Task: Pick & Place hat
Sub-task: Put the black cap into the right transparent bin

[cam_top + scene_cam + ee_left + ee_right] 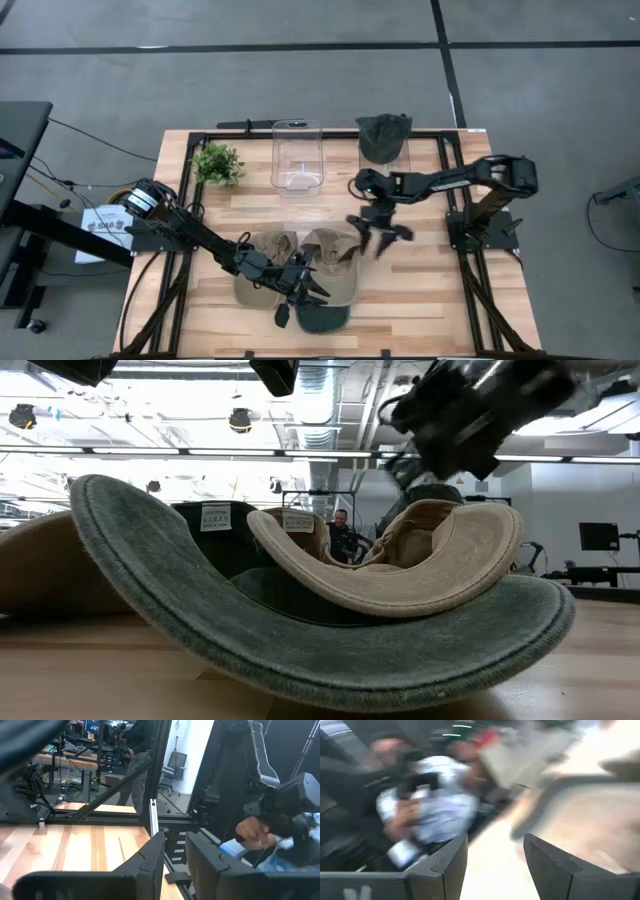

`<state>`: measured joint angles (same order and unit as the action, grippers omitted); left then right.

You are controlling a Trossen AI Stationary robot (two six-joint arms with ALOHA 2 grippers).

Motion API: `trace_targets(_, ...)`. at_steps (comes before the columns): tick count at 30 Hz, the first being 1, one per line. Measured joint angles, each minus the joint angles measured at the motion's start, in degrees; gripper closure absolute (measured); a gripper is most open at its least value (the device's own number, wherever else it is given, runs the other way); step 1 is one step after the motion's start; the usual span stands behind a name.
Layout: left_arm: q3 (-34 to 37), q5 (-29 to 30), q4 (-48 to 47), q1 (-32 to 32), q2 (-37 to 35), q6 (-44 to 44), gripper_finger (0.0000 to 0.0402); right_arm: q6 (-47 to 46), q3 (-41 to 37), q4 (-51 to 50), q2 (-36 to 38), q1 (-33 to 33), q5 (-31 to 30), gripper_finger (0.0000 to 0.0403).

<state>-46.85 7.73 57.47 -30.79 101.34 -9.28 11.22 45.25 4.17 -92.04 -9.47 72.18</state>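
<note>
High view, hats: two tan caps (pixel 300 262) lie side by side near the front edge of the wooden tabletop (pixel 420 300), with a dark green cap (pixel 322 318) just in front of them at the edge.
High view, left gripper (pixel 300 300): reaches in from the left side and sits over the caps, at the seam between the tan pair and the dark green cap; whether it holds one cannot be told from here.
High view, right gripper (pixel 378 238): hangs just beside the right tan cap, fingers spread and empty.
High view, back of tabletop: a small green plant (pixel 217 163), a clear container (pixel 297 155) and another dark hat (pixel 384 136) on a stand stand in a row.
Low view: the dark green cap's brim (pixel 300 650) fills the foreground, a tan brim (pixel 400 585) resting over it; a dark gripper (pixel 470 410) hangs above.
Left wrist view: the left arm's fingers (pixel 150 865) stand a little apart with nothing visible between them; bare tabletop planks (pixel 75 850) beyond.
Right wrist view: blurred; the fingers (pixel 445 865) stand apart and empty, a tan cap (pixel 590 825) to one side, a person (pixel 435 805) beyond.
</note>
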Motion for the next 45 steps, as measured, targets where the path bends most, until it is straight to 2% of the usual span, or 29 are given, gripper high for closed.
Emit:
trace_targets(2, 0.0, 0.0, 0.0, 0.0, 0.0, 0.0, 0.0325, -9.5, 0.1, 4.9, -1.3, 0.3, -11.2, 0.0217)
trace_targets(4, 0.0, 0.0, 0.0, 0.0, 0.0, 0.0, 0.0325, -14.2, 0.0, 7.2, -1.7, 0.8, -19.8, 0.0215)
trace_targets(8, 0.0, 0.0, 0.0, 0.0, 0.0, 0.0, 0.0325, -17.2, -0.1, 7.9, 0.2, 3.3, -30.1, 0.0213)
trace_targets(13, 0.0, 0.0, -0.2, -0.3, 0.0, 0.0, 0.0325, -18.3, -4.1, 4.7, 8.2, 10.1, -48.3, 0.0216)
trace_targets(17, 0.0, 0.0, -6.0, -1.6, 0.0, 0.0, 0.0325, -19.4, -10.4, 5.0, 17.7, 17.0, -63.4, 0.0218)
trace_targets(21, 0.0, 2.7, -10.3, -2.5, 0.0, 0.0, 0.0325, -22.9, -16.9, 5.4, 27.3, 24.2, -73.4, 0.0218)
trace_targets(24, -0.2, 3.5, -12.5, -2.4, 0.0, 0.0, 0.0325, -24.9, -20.9, 7.7, 32.8, 29.0, -76.3, 0.0216)
trace_targets(28, -3.1, 4.6, -19.0, -2.4, 0.0, -1.0, 0.0325, -24.9, -23.7, 12.4, 38.0, 33.2, -76.6, 0.0215)
trace_targets(35, -9.9, 4.4, -37.8, -2.4, 0.0, -9.2, 0.0325, -24.9, -24.0, 14.6, 39.2, 39.3, -76.6, 0.0218)
trace_targets(39, -12.7, -1.0, -45.1, -2.4, 0.0, -13.4, 0.0325, -23.5, -24.0, 18.0, 37.4, 42.7, -76.6, 0.0217)
trace_targets(45, -13.0, -8.7, -51.4, -3.4, 0.0, -21.3, 0.0325, -21.3, -24.0, 19.0, 33.9, 46.2, -76.5, 0.0218)
